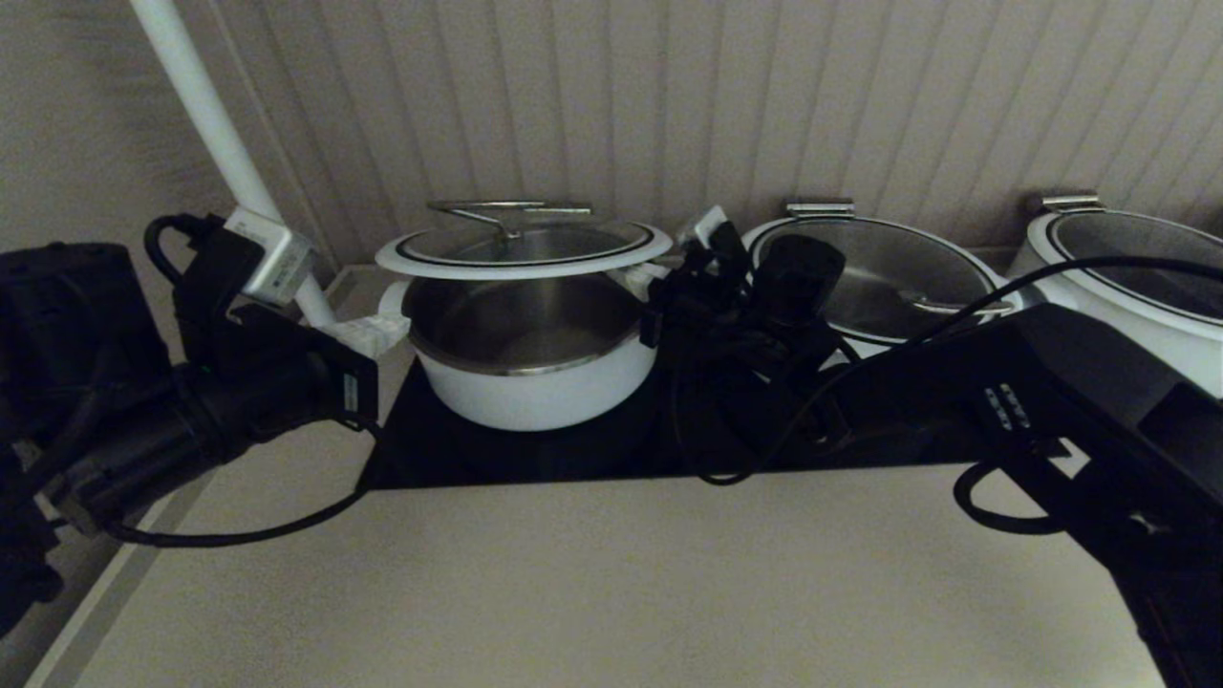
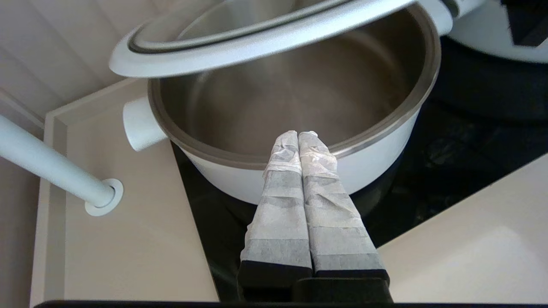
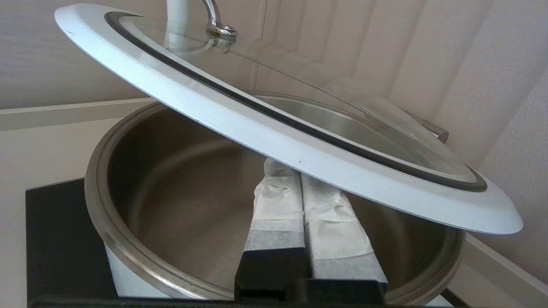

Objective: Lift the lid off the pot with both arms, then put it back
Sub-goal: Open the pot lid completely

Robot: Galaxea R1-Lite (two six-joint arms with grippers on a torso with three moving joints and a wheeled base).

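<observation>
Nearest the robot, bare pale surface (image 1: 611, 592), and both arms reach across it toward the black hob plate (image 1: 535, 449). The left tool (image 2: 298, 136) has its two wrapped fingers (image 2: 280, 205) pressed flat together, gripping nothing, tips by the pot's (image 1: 530, 358) near rim. The right tool (image 3: 286, 171) comes in from the other side, fingers likewise shut on themselves, tips tucked under the lid's (image 1: 524, 250) white rim, propping rather than pinching, as far as I can judge. The lid leans, propped up, over the open pot, roughly centred, tilted in the right wrist view, its steel loop handle (image 1: 506, 212) running side to side. So everything turns on that gap: the lid sits straight above the pot and has to come down level; the right tool looks nearer to it. Hard to make out: whether the left tool touches the lid at all, and the right tool's tips, hidden under the rim. Farther right, two wider pots (image 1: 884, 277) stand by the ribbed wall (image 1: 764, 105).
</observation>
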